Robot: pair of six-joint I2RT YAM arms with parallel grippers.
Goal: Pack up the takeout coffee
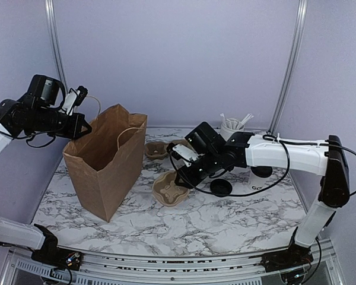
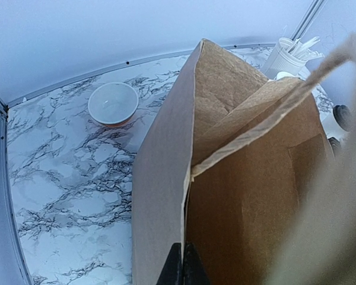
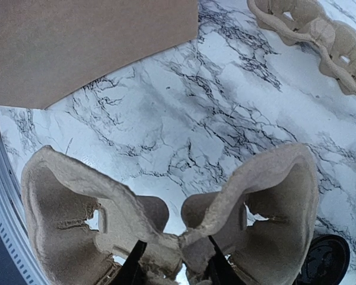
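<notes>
Care is what this step needs. The tall brown paper bag [image 1: 104, 169] stands open on the left side of the white marble-look table [image 1: 225, 219]. The left pincer [image 2: 181, 268] is closed tight on the bag's top edge. It should hold the mouth wide and not tip the bag over.

The right pincer [image 3: 178, 261] is partly closed, pinching the middle ridge of the brown bumpy paper-pulp cup carrier [image 1: 169, 191]. I think it should hold the carrier flat and go slowly, so nothing bumps the bag's side.

The coffee is not packed yet. The small white paper cup [image 1: 253, 181] sits mostly hidden under the right arm, with dark letters peeking out near its bottom. Its round black plastic lid is on the cup — another lid [image 1: 221, 187] lies on the table close by.
</notes>
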